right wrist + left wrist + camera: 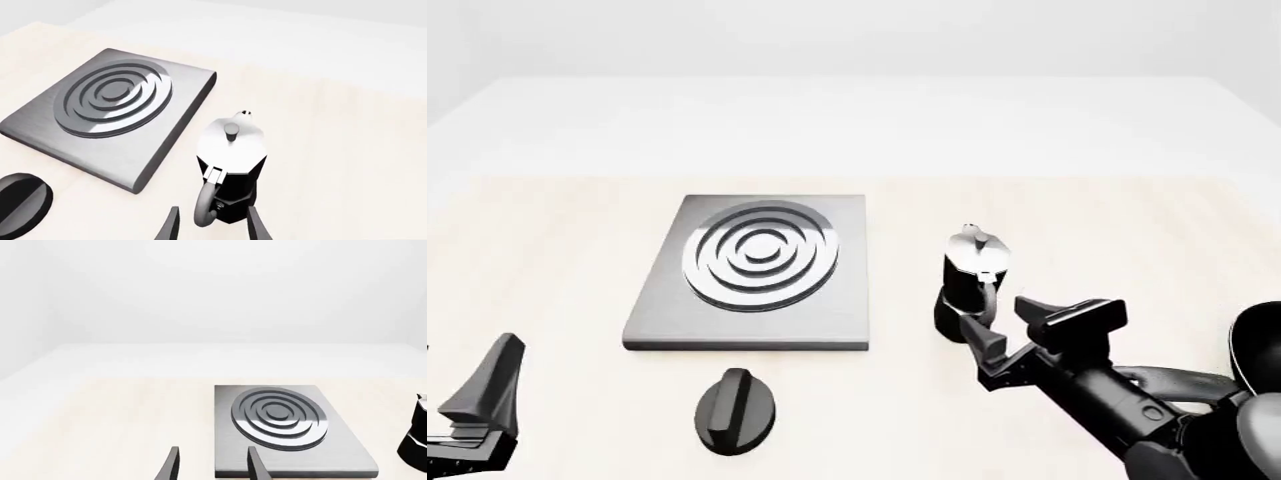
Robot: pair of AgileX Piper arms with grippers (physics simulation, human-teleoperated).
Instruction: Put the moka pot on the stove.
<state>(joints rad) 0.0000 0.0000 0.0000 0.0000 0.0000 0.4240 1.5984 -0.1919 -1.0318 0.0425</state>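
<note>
The right gripper [1010,330] is spread open and grasps nothing. It sits low over the table [1174,230], just on the near side of the moka pot [970,280]. In the right wrist view its two fingertips [255,226] flank the pot's curved grey handle [205,202], which faces the gripper; whether either finger touches the handle cannot be told.

The moka pot stands upright on the table, beside the right edge of the stove [754,272] and apart from it. Its silver lid [232,142] is closed, with the knob on top. The contents of the pot are hidden.

The left gripper [481,400] is also open and unloaded, low at the near left of the table, well apart from the pot. In the left wrist view it faces the stove's near edge.

Step in hand, as judged: approach to the grasp; the pot is not yet lifted. The next move calls for closing the right gripper on the handle or the pot's waist, lifting clear of the stove's raised edge, and carrying the pot left to the concentric rings [758,255].

Nothing rests on the stove. A black oval knob [735,410] lies on the table just in front of it.
</note>
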